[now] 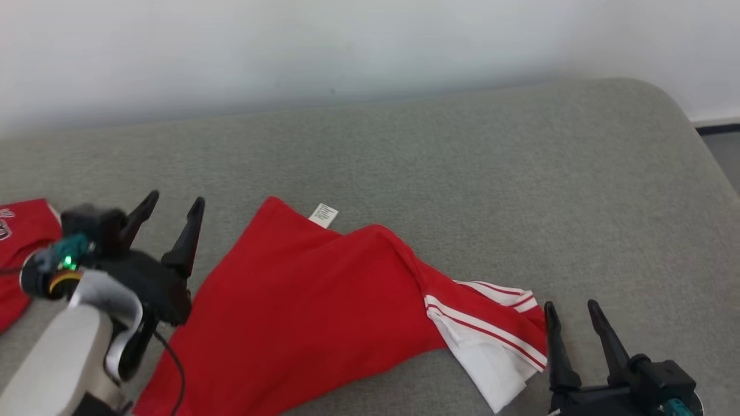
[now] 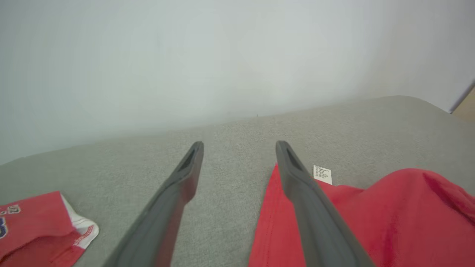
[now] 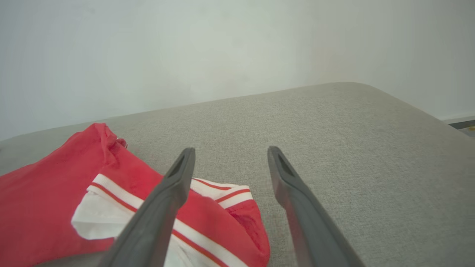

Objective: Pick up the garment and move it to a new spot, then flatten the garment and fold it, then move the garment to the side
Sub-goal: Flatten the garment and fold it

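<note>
Dark fingers of the left gripper [image 1: 173, 203] stand spread with nothing between them, just off the left edge of the garment [image 1: 300, 312]; the right gripper [image 1: 571, 307] gapes as wide, beside the white-striped end. The red garment lies rumpled on the grey cushion [image 1: 462, 162] (white label [image 1: 324, 215] at its far edge), with another red piece [image 1: 20, 242] at far left.

The garment [image 1: 300, 312] lies on the bench [image 1: 462, 173] between the left hand [image 1: 176, 200] and the right hand [image 1: 570, 305], with a second garment [image 1: 23, 237] beyond the left hand.
</note>
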Motion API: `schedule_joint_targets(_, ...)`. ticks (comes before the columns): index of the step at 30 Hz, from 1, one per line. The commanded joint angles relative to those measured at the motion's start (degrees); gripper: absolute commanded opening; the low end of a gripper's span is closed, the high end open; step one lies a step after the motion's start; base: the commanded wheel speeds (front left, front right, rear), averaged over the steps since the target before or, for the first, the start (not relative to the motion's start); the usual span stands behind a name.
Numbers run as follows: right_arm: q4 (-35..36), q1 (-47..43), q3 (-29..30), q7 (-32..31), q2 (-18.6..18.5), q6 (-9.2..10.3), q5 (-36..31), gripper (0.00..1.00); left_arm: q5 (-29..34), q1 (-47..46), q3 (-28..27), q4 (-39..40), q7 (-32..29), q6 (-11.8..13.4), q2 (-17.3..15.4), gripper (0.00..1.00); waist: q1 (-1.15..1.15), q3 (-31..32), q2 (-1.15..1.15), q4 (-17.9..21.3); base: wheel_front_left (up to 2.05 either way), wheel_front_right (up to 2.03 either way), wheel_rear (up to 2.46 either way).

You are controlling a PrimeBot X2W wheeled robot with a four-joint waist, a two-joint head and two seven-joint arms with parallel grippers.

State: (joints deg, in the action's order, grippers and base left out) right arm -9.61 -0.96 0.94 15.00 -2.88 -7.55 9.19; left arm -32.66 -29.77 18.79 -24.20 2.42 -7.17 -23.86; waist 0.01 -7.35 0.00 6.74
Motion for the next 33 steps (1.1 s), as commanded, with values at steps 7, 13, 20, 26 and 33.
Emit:
schedule_joint_targets(7, 0.1, 2.4, -1.7, 0.2, 0.0, 0.13, 2.0, 1.0, -8.9, -10.6, 9.4, -3.1, -10.4, -0.2, -5.3, 1.0, -0.01, -4.9, 0.0, 6.5, 0.0, 0.0, 0.0)
schedule_joint_targets(13, -0.4, 3.3, -3.0, 0.2, 0.1, 0.13, 3.3, 1.0, -14.0, -15.5, 17.1, -6.8, -16.3, -0.2, -7.6, 1.0, -0.01, -5.9, 0.0, 9.3, 0.0, 0.0, 0.0)
schedule_joint_targets(20, -0.2, 4.3, -3.6, 0.2, 0.1, 0.13, 3.9, 1.0, -16.5, -19.5, 22.0, -12.6, -18.0, -0.3, -8.8, 1.0, -0.01, -7.4, 0.0, 11.6, 0.0, 0.0, 0.0)
schedule_joint_targets(26, -0.1, 4.6, -3.8, 0.2, 0.1, 0.13, 4.4, 1.0, -18.7, -21.9, 24.1, -17.5, -17.9, -0.3, -9.6, 1.0, -0.01, -8.6, 0.0, 13.2, 0.0, 0.0, 0.0)
schedule_joint_targets(33, 0.1, 4.7, -3.9, 0.2, 0.1, 0.13, 4.8, 1.0, -22.2, -23.3, 26.5, -21.0, -18.9, -0.3, -9.6, 1.0, -0.01, -9.7, 0.0, 14.1, 0.0, 0.0, 0.0)
